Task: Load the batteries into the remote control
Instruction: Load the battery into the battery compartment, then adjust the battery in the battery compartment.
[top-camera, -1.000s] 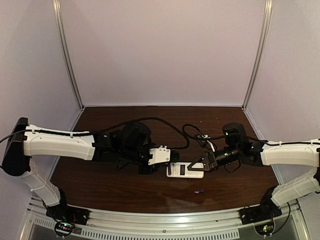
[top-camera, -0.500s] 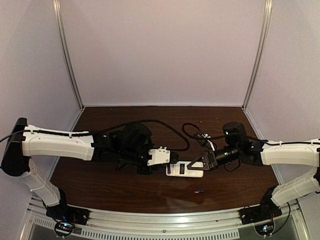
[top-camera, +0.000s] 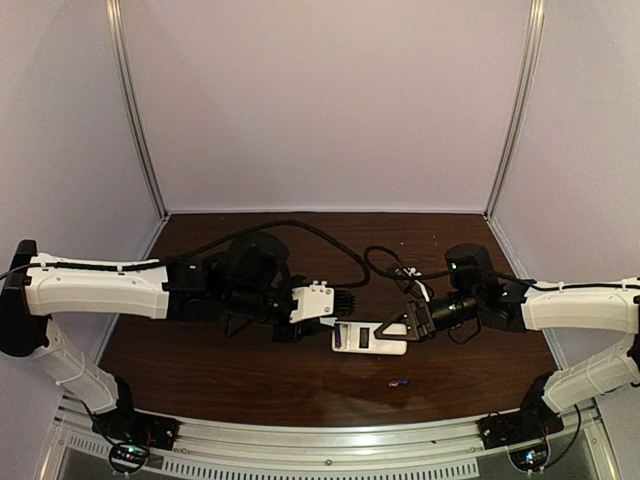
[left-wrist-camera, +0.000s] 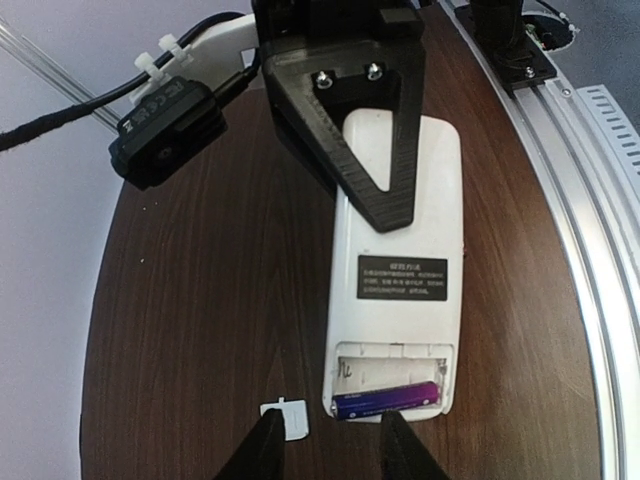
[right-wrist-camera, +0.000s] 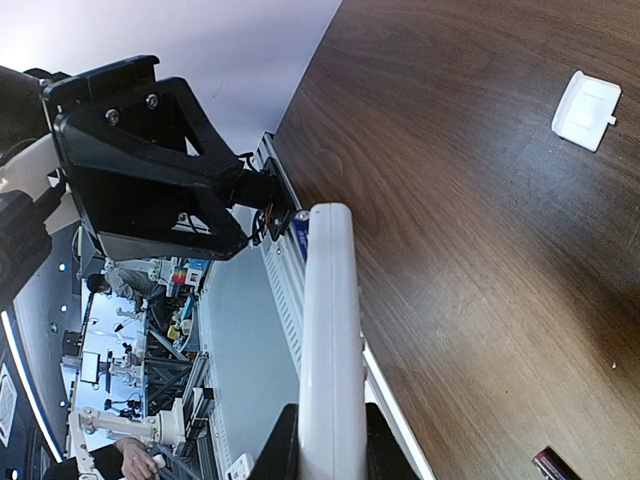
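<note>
Dark wood table (top-camera: 200, 370), one remote control (top-camera: 390, 348).
One loose battery (top-camera: 400, 382) lies nearer than the right claw (top-camera: 385, 332), clamped on the remote; a second battery (left-wrist-camera: 385, 400) sits in the recess (left-wrist-camera: 390, 365) just ahead of the left claw (left-wrist-camera: 330, 450), fingers apart, one white cover (left-wrist-camera: 285, 418) beside.

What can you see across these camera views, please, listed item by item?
White rectangular plastic remote control: one, white, held back-up above mid-table, battery bay open.
Thin purple-blue cylindrical batteries: two, purple-blue; seated battery in the remote's bay, loose battery on the table nearer the front edge.
Small thin white plastic cover piece: one, white, on the table beside the remote's bay end.
Dark brown wooden table: one, brown, under everything.
Left gripper: one, black, open and empty, at the bay end.
Right gripper: one, black, shut on the remote's other end.
</note>
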